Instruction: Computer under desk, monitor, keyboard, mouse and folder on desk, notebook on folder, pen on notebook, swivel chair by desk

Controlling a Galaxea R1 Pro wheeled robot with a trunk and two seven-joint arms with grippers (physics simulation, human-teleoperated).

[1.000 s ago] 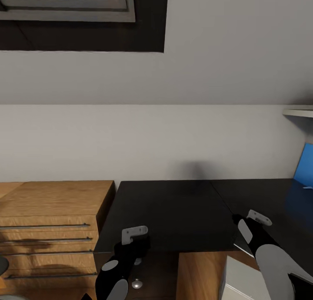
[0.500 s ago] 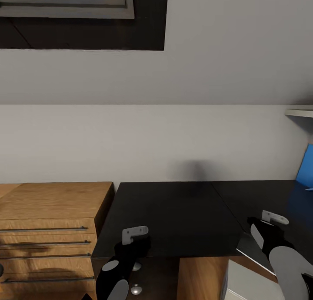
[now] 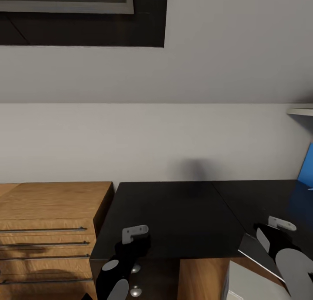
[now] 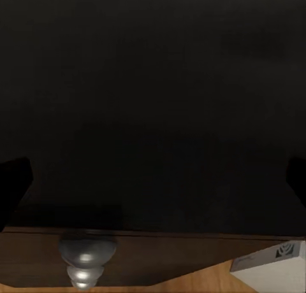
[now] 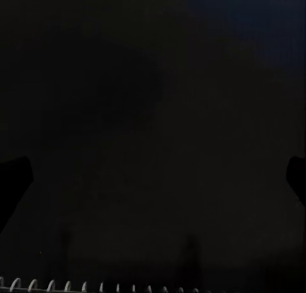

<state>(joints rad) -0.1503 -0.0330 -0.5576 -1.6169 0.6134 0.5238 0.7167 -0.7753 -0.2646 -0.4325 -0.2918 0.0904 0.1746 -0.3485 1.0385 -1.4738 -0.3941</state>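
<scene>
The black desk (image 3: 174, 213) spans the middle of the head view and darkens both wrist views (image 4: 153, 83) (image 5: 153, 83). My left gripper (image 3: 134, 243) hovers open over the desk's front edge, above the drawer pedestal (image 3: 152, 278). Over the desk's right part, my right gripper (image 3: 271, 235) is open with nothing between its fingers (image 5: 13, 181). Beside and partly under it lies a thin grey slab, apparently the notebook (image 3: 254, 252), jutting past the front edge; its spiral binding (image 5: 95, 286) shows in the right wrist view. The blue folder (image 3: 306, 165) stands at the far right. The light grey computer (image 3: 245, 287) sits below the desk.
A light wood cabinet (image 3: 52, 204) with bar handles adjoins the desk's left end. Silver drawer knobs (image 3: 136, 268) (image 4: 86, 255) sit under my left gripper. A grey wall rises behind the desk, with a dark window frame (image 3: 87, 26) above and a shelf edge (image 3: 302, 111) at the right.
My right gripper has moved right and slightly toward me, uncovering more of the grey slab. The head view has dipped slightly. My left arm has not moved.
</scene>
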